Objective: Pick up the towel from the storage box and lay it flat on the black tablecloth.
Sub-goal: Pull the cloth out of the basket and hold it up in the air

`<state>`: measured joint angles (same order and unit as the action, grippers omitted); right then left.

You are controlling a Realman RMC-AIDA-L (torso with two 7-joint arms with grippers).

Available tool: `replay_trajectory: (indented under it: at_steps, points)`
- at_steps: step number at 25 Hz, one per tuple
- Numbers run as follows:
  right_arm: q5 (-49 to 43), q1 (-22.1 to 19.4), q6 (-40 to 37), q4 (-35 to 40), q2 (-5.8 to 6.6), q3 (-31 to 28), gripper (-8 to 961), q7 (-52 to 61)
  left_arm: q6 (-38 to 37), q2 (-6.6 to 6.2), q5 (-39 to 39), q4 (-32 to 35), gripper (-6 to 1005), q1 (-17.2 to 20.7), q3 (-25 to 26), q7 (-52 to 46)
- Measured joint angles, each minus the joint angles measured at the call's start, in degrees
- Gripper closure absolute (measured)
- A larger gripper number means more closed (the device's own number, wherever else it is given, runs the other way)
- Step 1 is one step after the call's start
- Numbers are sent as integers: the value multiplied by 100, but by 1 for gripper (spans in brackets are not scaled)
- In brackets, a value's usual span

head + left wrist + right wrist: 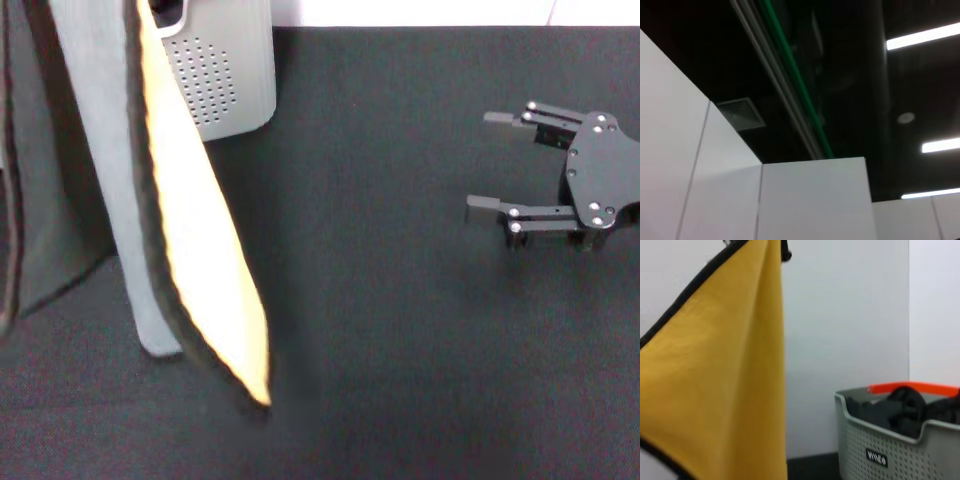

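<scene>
The towel (190,230) hangs in the air at the left of the head view, its top out of frame. Its yellow side, grey side (100,160) and black trim show, and its lowest corner hangs near the black tablecloth (400,350). In the right wrist view the towel (715,380) fills the near side, yellow face showing. The storage box (225,80) stands behind the towel at the back left and also shows in the right wrist view (890,450). My left gripper is out of view; its wrist camera shows only ceiling and white walls. My right gripper (483,163) is open and empty over the cloth at the right.
Dark items lie in the box. A darker grey fold with black trim (40,200) hangs at the far left edge. White walls stand behind the table.
</scene>
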<state>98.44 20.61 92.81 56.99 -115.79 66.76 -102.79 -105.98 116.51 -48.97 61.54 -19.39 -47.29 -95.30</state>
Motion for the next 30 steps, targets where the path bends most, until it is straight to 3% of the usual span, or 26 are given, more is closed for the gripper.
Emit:
replay_trajectory:
  at_steps: [6, 16, 23, 30]
  points:
    - [536, 168, 9, -199, -18, 386, 120, -269, -205, 103, -165, -406, 975, -21, -5, 218]
    - [1124, 535, -387, -446, -40, 1016, 122, -676, -450, 292, -517, -1738, 975, -335, -74, 1397]
    - [1193, 601, -1401, -339, -39, 1760, 124, -754, -441, 311, -572, -2218, 976, -605, -100, 1733]
    - [1112, 446, -1561, -295, 16, 1904, 126, -654, -438, 299, -518, -2192, 976, -581, -111, 1757]
